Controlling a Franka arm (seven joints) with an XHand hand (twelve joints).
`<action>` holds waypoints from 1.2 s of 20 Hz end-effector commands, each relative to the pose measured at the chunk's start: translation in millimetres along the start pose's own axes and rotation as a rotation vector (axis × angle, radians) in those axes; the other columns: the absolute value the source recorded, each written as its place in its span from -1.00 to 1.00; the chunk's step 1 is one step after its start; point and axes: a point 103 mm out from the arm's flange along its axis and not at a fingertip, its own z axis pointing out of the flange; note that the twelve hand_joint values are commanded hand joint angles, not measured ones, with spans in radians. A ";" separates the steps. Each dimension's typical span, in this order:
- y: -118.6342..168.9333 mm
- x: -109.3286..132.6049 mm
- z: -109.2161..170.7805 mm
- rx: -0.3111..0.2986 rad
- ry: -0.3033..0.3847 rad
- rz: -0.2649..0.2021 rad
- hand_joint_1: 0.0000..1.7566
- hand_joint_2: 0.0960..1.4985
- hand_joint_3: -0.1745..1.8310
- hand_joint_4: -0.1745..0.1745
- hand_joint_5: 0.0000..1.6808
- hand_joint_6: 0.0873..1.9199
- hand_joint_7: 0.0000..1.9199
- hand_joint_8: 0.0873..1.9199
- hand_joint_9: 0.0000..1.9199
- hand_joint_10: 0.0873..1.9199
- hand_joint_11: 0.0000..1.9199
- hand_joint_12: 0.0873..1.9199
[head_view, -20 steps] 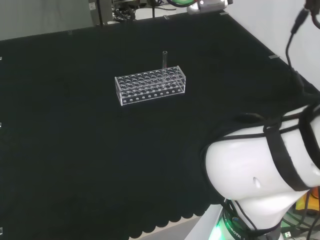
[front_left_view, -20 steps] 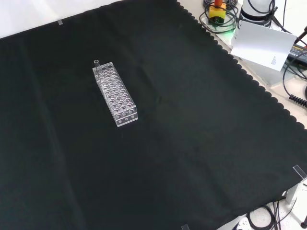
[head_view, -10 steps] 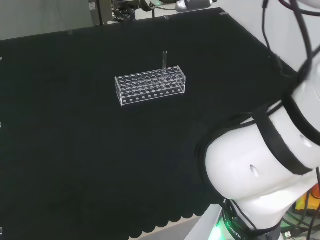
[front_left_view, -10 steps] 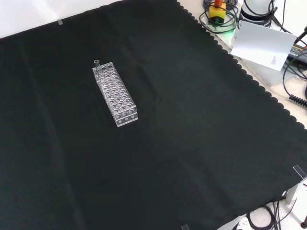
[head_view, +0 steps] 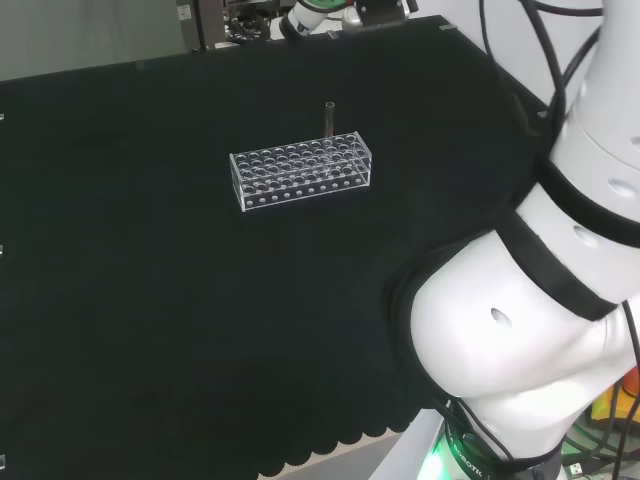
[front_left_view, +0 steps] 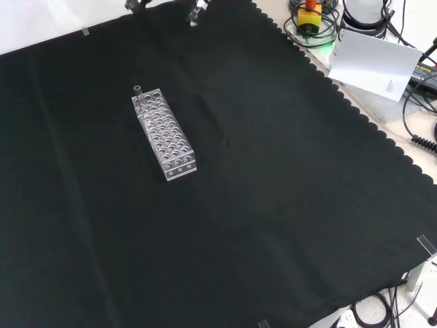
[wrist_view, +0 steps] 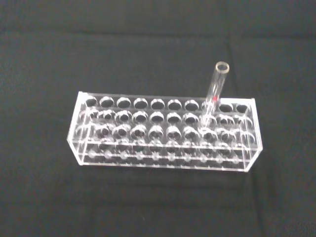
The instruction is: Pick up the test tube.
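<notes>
On the black cloth [front_left_view: 273,205], a clear plastic many-holed rack [front_left_view: 164,133] held one upright clear glass test tube [wrist_view: 215,94] near one end. Fingertips [front_left_view: 195,12] hovered well apart, their state unclear. Approach stage; next, descend onto the tube's rim.

Head view: camera high behind the arm's base, facing forward over the large white arm link [head_view: 520,350] at lower right, across the black cloth-covered bench [head_view: 150,300]. The clear plastic multi-hole test tube rack [head_view: 302,171] sits mid-distance, long side across the view.

Front view: camera opposite, looking steeply down on the cloth [front_left_view: 273,205]; the rack [front_left_view: 164,133] appears upper left, running lengthwise away from the camera, about a quarter turn from the head view.

Wrist view: close, angled down at the rack [wrist_view: 165,131], which looks large against the cloth [wrist_view: 49,49].

Shared by all three views: rack and surrounding cloth.
</notes>
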 end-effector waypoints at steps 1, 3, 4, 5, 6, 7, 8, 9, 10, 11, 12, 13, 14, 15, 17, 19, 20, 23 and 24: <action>18.6 -10.9 23.9 0.068 -0.004 0.020 -0.28 0.36 -0.96 0.46 -0.88 -1.00 -1.00 -0.61 -1.00 -0.30 -1.00 0.33; 24.4 -12.7 33.0 0.075 -0.004 0.021 -0.26 0.36 -0.97 0.44 -0.87 -1.00 -1.00 -0.59 -1.00 -0.28 -1.00 0.34; 27.6 -13.4 37.3 0.084 -0.002 0.023 -0.25 0.36 -0.97 0.40 -0.86 -1.00 -1.00 -0.55 -1.00 -0.26 -1.00 0.36; 30.6 -14.1 41.4 0.093 -0.006 0.023 -0.24 0.36 -0.98 0.36 -0.86 -1.00 -1.00 -0.51 -1.00 -0.23 -1.00 0.38; 33.9 -14.9 45.5 0.103 -0.009 0.024 -0.23 0.36 -0.98 0.32 -0.85 -1.00 -1.00 -0.47 -1.00 -0.21 -1.00 0.40; 36.9 -15.8 49.2 0.112 -0.013 0.025 -0.22 0.36 -0.99 0.29 -0.84 -1.00 -1.00 -0.43 -1.00 -0.19 -1.00 0.42; 39.6 -16.8 52.6 0.121 -0.015 0.027 -0.22 0.36 -0.99 0.27 -0.83 -1.00 -1.00 -0.41 -1.00 -0.17 -1.00 0.43; 42.4 -17.8 56.1 0.131 -0.016 0.028 -0.21 0.37 -1.00 0.25 -0.83 -1.00 -1.00 -0.38 -1.00 -0.16 -1.00 0.44; 45.4 -19.1 59.8 0.142 -0.015 0.032 -0.21 0.37 -1.00 0.23 -0.82 -1.00 -1.00 -0.35 -1.00 -0.15 -1.00 0.44; 47.7 -20.1 63.1 0.150 -0.018 0.035 -0.21 0.37 -1.00 0.22 -0.81 -1.00 -1.00 -0.33 -1.00 -0.14 -1.00 0.45; 49.9 -21.1 65.3 0.160 -0.019 0.037 -0.21 0.37 -1.00 0.21 -0.81 -1.00 -1.00 -0.30 -1.00 -0.13 -1.00 0.46; 52.3 -22.0 69.0 0.167 -0.024 0.039 -0.21 0.37 -1.00 0.20 -0.80 -1.00 -1.00 -0.29 -1.00 -0.12 -1.00 0.46; 54.7 -22.9 73.1 0.173 -0.025 0.041 -0.20 0.37 -1.00 0.19 -0.80 -1.00 -1.00 -0.27 -1.00 -0.12 -1.00 0.47; 57.6 -23.7 77.6 0.180 -0.027 0.045 -0.20 0.37 -1.00 0.19 -0.80 -1.00 -1.00 -0.26 -1.00 -0.11 -1.00 0.47; 63.0 -24.9 84.8 0.192 -0.033 0.051 -0.20 0.37 -1.00 0.17 -0.79 -1.00 -1.00 -0.24 -1.00 -0.10 -1.00 0.48; 68.8 -26.8 90.5 0.204 -0.039 0.058 -0.20 0.37 -1.00 0.15 -0.79 -1.00 -1.00 -0.22 -1.00 -0.09 -1.00 0.48; 72.5 -28.3 93.3 0.214 -0.045 0.061 -0.20 0.37 -1.00 0.14 -0.79 -1.00 -1.00 -0.22 -1.00 -0.09 -1.00 0.48; 82.4 -34.3 98.0 0.229 -0.049 0.077 -0.20 0.37 -1.00 0.11 -0.79 -1.00 -1.00 -0.21 -1.00 -0.09 -1.00 0.48; 85.2 -36.4 99.3 0.234 -0.049 0.084 -0.20 0.37 -1.00 0.11 -0.80 -1.00 -1.00 -0.21 -1.00 -0.08 -1.00 0.48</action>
